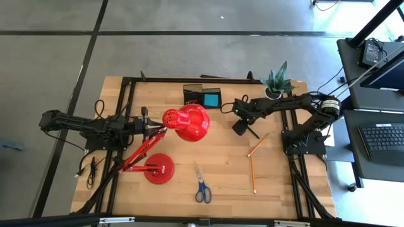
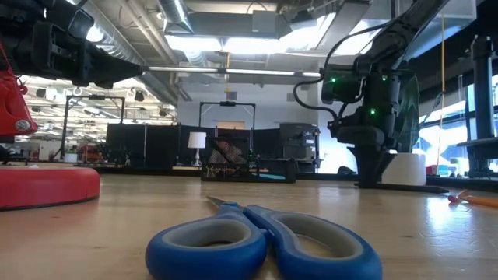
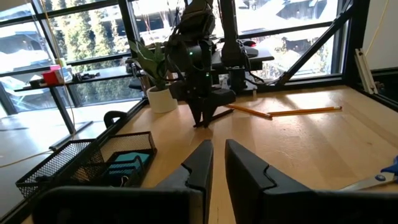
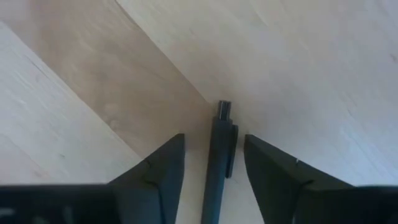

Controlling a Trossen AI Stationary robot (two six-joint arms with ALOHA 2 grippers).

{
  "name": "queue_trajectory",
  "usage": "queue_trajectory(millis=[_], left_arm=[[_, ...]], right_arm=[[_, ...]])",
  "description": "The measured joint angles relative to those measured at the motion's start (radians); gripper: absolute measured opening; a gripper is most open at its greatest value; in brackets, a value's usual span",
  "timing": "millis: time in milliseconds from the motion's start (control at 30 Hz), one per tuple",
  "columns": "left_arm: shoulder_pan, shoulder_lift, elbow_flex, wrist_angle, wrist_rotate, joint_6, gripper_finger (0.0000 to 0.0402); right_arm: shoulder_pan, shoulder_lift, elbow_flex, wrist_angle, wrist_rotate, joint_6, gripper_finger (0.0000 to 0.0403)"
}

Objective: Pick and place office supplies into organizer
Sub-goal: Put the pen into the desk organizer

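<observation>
Left gripper (image 3: pixel 217 165) waits at nine o'clock by the red lamp (image 1: pixel 187 123), fingers nearly together, holding nothing. Organizer (image 1: pixel 202 96) sits at twelve o'clock. Right gripper (image 4: pixel 214 165), at three o'clock, straddles a black pen (image 4: pixel 219 155) lying on the table (image 1: pixel 221 164), fingers apart on either side, not yet pinching. Risk: the round pen could roll or tip out if the fingers meet it off-centre. Most of the pen's length is in view; pencils (image 1: pixel 254 165) and scissors (image 1: pixel 201 185) lie untouched
</observation>
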Motion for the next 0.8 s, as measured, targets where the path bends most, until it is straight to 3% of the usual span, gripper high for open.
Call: queue_trajectory(millis=[533, 800], left_arm=[[0.000, 0.000, 0.000, 0.000, -0.001, 0.000, 0.0033], [0.000, 0.000, 0.000, 0.000, -0.001, 0.001, 0.0033]], right_arm=[[0.000, 0.000, -0.002, 0.011, 0.017, -0.018, 0.0069], [0.000, 0.000, -0.002, 0.017, 0.018, -0.014, 0.0058]])
